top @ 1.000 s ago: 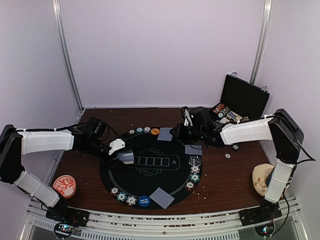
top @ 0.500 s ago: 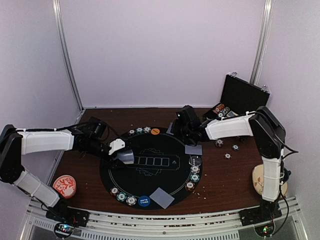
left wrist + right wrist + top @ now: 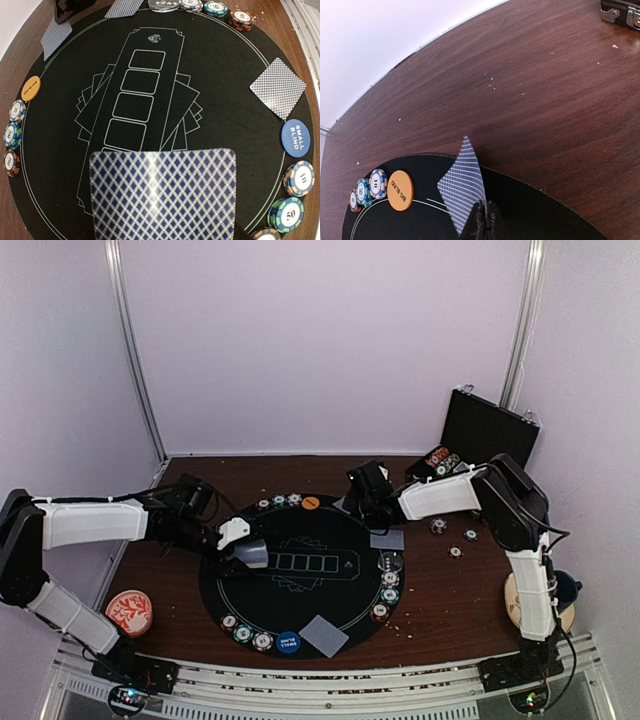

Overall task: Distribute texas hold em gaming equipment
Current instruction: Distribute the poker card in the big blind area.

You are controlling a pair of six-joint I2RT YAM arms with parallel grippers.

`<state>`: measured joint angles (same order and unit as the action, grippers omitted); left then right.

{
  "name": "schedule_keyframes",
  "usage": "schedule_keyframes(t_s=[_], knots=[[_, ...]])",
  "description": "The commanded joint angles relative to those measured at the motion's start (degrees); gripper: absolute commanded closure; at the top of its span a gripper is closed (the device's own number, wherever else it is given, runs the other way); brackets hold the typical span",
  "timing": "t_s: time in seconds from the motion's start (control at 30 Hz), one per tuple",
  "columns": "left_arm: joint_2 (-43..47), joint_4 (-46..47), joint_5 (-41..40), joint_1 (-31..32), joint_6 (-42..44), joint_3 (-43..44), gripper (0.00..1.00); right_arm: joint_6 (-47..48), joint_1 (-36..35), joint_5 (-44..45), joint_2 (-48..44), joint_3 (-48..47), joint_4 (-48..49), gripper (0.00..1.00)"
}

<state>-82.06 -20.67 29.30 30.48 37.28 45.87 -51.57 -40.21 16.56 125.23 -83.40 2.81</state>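
My left gripper is shut on a grey-blue-backed playing card, held just above the left side of the round black mat; the card hides the fingers in the left wrist view. My right gripper is shut on another card, tilted up on edge at the mat's far rim, next to the orange BIG BLIND disc. More cards lie at the right and near rims. A blue SMALL BLIND disc and stacks of striped chips ring the mat.
An open black case with chips stands at the back right. Loose chips lie on the brown table right of the mat. A red-and-white dish sits front left. A pale dish with a dark blue cup sits front right.
My right arm has folded back and its gripper moved to the mat's far rim, where the card that lay flat is now pinched and tipped up. My left arm has not moved.
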Motion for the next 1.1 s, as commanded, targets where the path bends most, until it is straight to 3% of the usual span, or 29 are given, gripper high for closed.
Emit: schedule_keyframes(t_s=[0.0, 0.53, 1.07], knots=[[0.1, 1.8, 0.3, 0.0, 0.7, 0.0, 0.88, -4.4, -0.4, -0.5, 1.2, 0.8, 1.6, 0.95], [-0.2, 1.8, 0.2, 0.1, 0.8, 0.0, 0.88, -6.2, -3.7, -2.8, -1.0, 5.9, 3.3, 0.74], [-0.4, 1.9, 0.0, 0.1, 0.9, 0.0, 0.88, -4.8, -3.8, -3.6, 5.0, -1.9, 1.4, 0.73]])
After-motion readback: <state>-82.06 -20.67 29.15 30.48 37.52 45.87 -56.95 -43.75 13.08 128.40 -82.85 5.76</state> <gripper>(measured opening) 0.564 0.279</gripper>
